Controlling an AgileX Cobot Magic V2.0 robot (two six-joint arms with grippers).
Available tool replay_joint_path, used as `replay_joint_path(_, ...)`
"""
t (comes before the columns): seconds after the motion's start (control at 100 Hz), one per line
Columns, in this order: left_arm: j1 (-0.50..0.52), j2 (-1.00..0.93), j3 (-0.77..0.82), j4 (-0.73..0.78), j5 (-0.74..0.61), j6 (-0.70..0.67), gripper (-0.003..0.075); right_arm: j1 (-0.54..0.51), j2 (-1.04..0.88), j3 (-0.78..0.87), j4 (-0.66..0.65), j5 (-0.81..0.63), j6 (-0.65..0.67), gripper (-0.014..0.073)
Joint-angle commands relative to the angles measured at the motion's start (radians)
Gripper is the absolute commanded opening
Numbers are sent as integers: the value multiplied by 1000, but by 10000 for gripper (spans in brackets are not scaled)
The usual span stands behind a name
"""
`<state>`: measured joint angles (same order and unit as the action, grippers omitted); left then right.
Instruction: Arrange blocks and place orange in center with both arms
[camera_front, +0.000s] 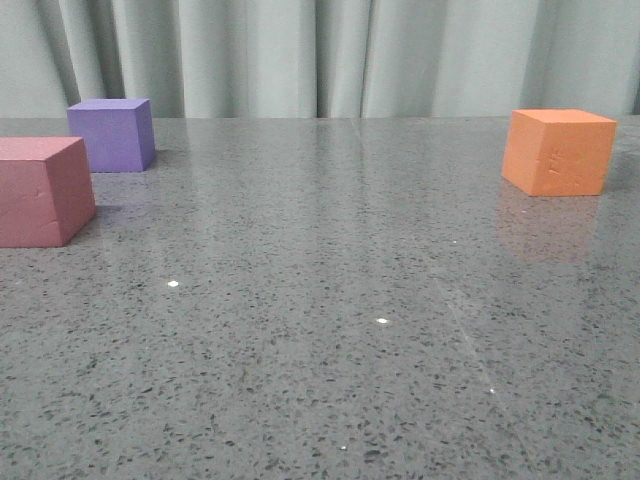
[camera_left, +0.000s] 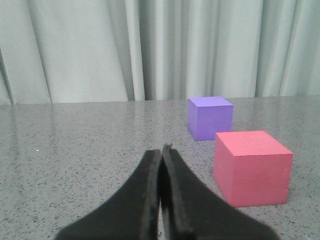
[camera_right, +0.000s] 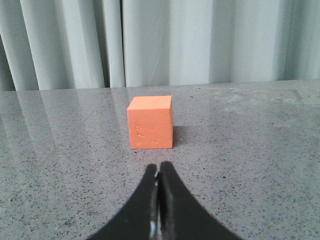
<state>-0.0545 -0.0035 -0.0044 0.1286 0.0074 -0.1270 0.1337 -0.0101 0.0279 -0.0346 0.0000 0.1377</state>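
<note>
Orange cube (camera_front: 558, 151) in front view; pressed-together fingers (camera_right: 167, 200) only wrist-side.

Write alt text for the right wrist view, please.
The right gripper, fingers shut and empty, points at an orange cube standing alone on a grey speckled table, apart from the fingertips. Pale curtains hang behind.

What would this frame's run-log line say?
left tool: shut, empty | right tool: shut, empty | orange cube: table right | purple cube, pinkish-red cube: left | center: unfilled
</note>
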Motion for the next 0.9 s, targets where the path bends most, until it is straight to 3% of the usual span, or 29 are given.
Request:
replay_joint_path(0.0, 3, -34, 53, -9, -75, -1, -19, -8, -25, -14, -2, -78, -9, -68)
replay_joint_path(0.69, 3, -34, 53, -12, -88, -4, -19, -8, -25, -15, -2, -109, -9, -68)
replay_joint_path(0.89, 3, -34, 1, -152, -7, -13, -19, -8, -24, -42, 11, -165, -9, -68)
